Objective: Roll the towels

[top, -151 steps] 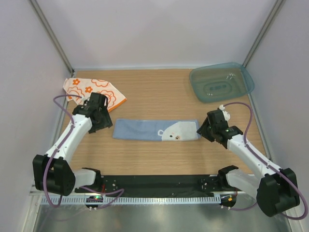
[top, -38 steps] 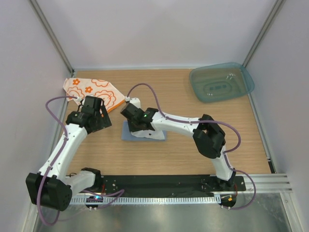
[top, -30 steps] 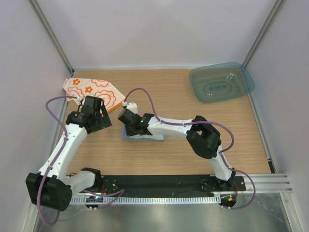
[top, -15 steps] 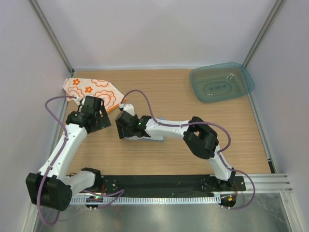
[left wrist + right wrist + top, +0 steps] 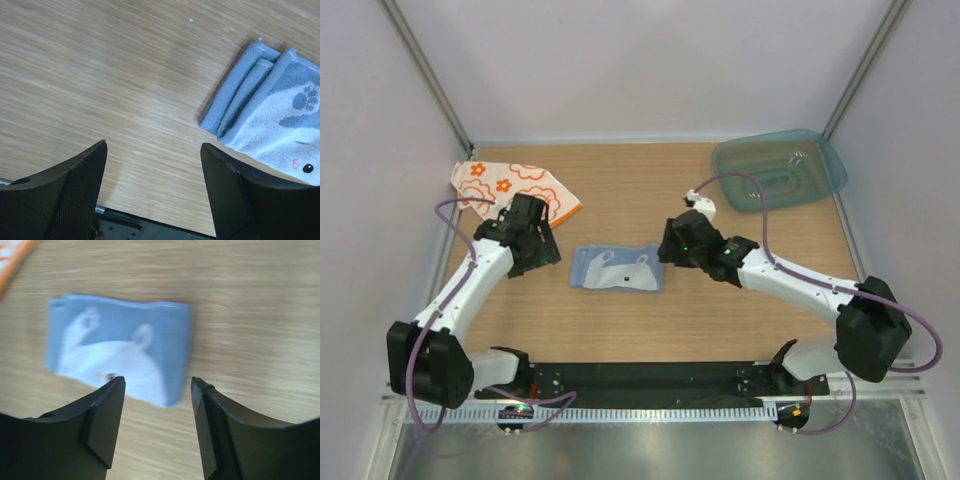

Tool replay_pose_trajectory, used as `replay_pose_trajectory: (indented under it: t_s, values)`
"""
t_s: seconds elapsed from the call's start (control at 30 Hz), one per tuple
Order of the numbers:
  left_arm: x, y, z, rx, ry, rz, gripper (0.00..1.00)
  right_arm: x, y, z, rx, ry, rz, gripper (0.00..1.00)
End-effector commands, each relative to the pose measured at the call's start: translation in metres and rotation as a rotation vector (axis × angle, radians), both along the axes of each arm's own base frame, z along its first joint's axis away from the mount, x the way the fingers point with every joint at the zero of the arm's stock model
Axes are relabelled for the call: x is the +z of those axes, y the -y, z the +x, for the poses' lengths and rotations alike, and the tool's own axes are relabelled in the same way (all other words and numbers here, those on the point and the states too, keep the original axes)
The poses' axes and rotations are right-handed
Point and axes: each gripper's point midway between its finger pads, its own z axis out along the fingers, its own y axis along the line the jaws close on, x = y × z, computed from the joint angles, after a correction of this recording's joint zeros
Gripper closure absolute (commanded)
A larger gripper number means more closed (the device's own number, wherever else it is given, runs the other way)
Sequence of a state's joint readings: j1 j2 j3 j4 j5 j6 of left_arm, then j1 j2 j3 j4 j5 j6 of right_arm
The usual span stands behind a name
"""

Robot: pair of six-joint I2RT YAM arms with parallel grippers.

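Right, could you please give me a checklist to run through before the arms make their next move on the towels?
1. Right gripper open, empty, not touching the blue towel: ok.
2. Left gripper open, empty, near the blue towel's left end: ok.
3. Blue towel rolled tightly: not ok; it lies as a flat layered bundle.
4. Orange-print towel rolled: not ok; it lies spread at the far left corner.
5. Teal tray away from both grippers: ok.

Blue towel [image 5: 617, 268] lies centrally, apparently folded in layers; orange-printed towel [image 5: 515, 187] spread far-left
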State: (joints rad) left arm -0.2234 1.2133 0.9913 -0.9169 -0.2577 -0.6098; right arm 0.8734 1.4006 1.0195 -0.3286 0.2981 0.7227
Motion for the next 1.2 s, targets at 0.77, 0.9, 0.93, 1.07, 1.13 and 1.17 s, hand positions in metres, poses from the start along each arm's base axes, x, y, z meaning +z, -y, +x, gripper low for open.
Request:
replay_pose_trajectory:
  t_s: [0.77,0.9,0.93,1.07,1.13,1.17]
  values:
    - [-0.055,0.103,0.08,-0.115,-0.051,-0.126,0.3,-0.134,0.013,-0.021,0.045,-0.375,0.137,0.55]
    - [-0.067,0.113,0.085,-0.134,-0.067,-0.125,0.35,-0.145,0.018,-0.028,0.044,-0.4,0.116,0.61]
    - [-0.068,0.117,0.086,-0.141,-0.067,-0.127,0.37,-0.148,0.019,-0.029,0.043,-0.406,0.111,0.63]
    - [-0.078,0.119,0.084,-0.147,-0.086,-0.116,0.46,-0.16,0.025,-0.036,0.037,-0.435,0.087,0.73]
    - [-0.081,0.119,0.085,-0.146,-0.088,-0.113,0.5,-0.161,0.023,-0.033,0.038,-0.42,0.095,0.77]
    - [-0.082,0.119,0.085,-0.146,-0.091,-0.112,0.55,-0.165,0.025,-0.035,0.038,-0.428,0.088,0.81]
